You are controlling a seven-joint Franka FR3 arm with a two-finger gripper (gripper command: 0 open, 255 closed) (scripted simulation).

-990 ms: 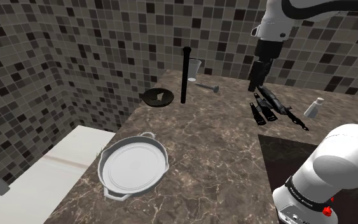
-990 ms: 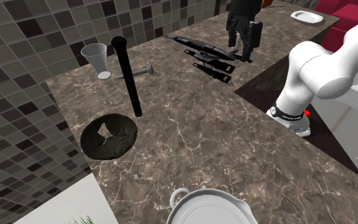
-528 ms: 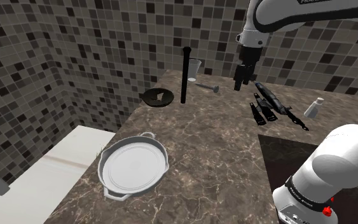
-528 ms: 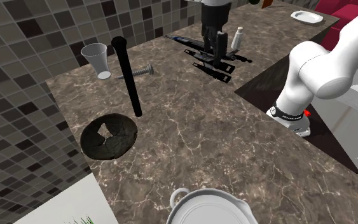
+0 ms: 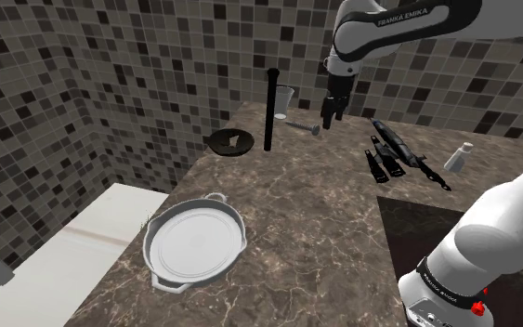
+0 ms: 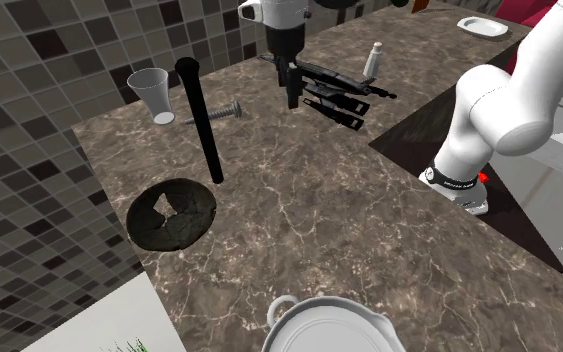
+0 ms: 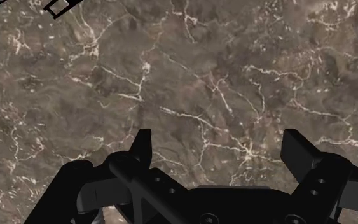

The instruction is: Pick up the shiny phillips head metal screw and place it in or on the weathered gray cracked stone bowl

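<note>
Gripper (image 5: pixel 328 117) has swung off the black tools (image 5: pixel 394 153) toward 9 o'clock in the shoulder view and now hangs just short of the screw (image 5: pixel 302 125). Second exterior view agrees: gripper (image 6: pixel 294 98) is off the tools (image 6: pixel 334 92), and the screw (image 6: pixel 219 112) is at its 9 o'clock, near but apart. Nothing else shifted.

Wrist view: fingers (image 7: pixel 142 146) stand wide apart with nothing between them, and we see bare marble countertop (image 7: pixel 190 76) under the gripper (image 7: pixel 220 147). So we're spread wide and carrying nothing.

Screw lies flat on the countertop, between the gripper and the white cup (image 5: pixel 285 97) and tall black rod (image 5: pixel 270 102). Bowl (image 5: pixel 211 141) sits at the screw's 9 o'clock in the shoulder view, past the rod. In the second exterior view the bowl (image 6: pixel 137 225) is at the screw's 7 o'clock.

Handling, our read: rigid metal, light, smooth and round, so it will likely roll or squirt out of a sloppy pinch. We'd close across the shank near mid-length, jaws square to its axis, fingers low and nearly on the countertop. We'd skip the tapered tip. The rod is close, so we'd watch clearance on the carry to the bowl.
</note>
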